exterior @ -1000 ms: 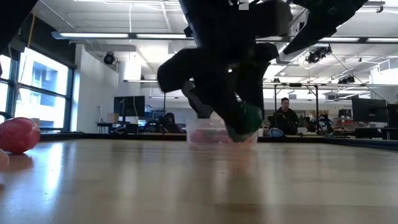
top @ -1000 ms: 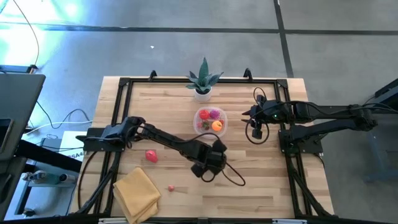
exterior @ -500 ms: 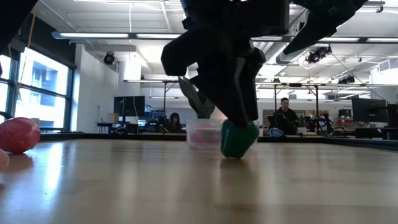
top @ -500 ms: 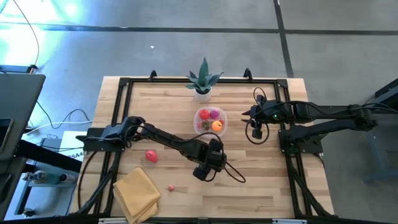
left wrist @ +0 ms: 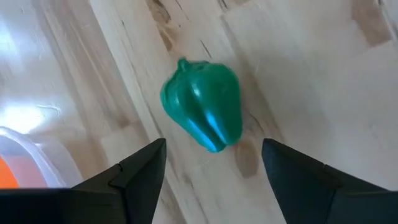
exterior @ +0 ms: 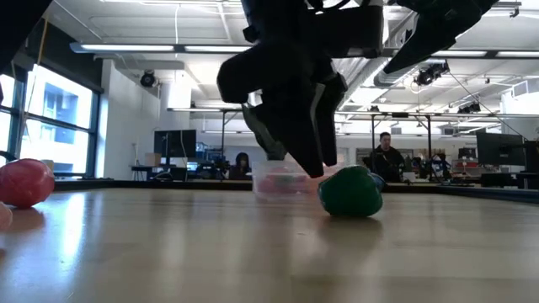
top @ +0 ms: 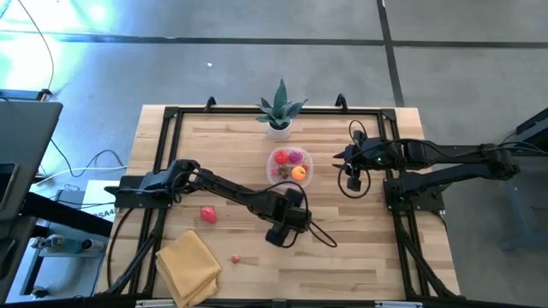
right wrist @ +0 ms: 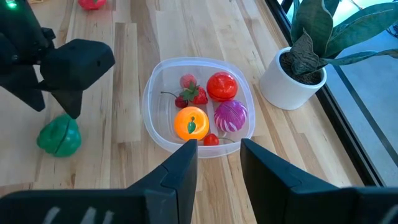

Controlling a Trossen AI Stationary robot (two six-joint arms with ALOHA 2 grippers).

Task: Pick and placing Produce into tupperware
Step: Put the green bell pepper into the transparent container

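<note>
A green toy pepper [left wrist: 202, 112] [exterior: 349, 192] [right wrist: 59, 138] lies on its side on the bare wood near the table's middle. My left gripper [left wrist: 211, 180] [exterior: 293, 156] [top: 287, 224] hangs open just above it, one finger on each side, touching nothing. In the high view the arm hides the pepper. The clear tupperware [top: 290, 166] [right wrist: 199, 106] stands beyond it and holds a red tomato, a purple piece, an orange and small red berries. My right gripper [right wrist: 219, 155] [top: 353, 181] waits open at the table's right side, beside the tupperware.
A pink-red fruit [top: 208, 214] [exterior: 24, 181] and a tiny pink piece [top: 235, 258] lie on the table's left half. A folded yellow cloth [top: 188, 265] is at the near left corner. A potted plant [top: 280, 111] stands at the far edge.
My left gripper, which held the green pepper lifted a second ago, has stayed above the table and let it go. The pepper now lies free on the wood, a little toward the table's right of the fingers. My right arm has kept still.
</note>
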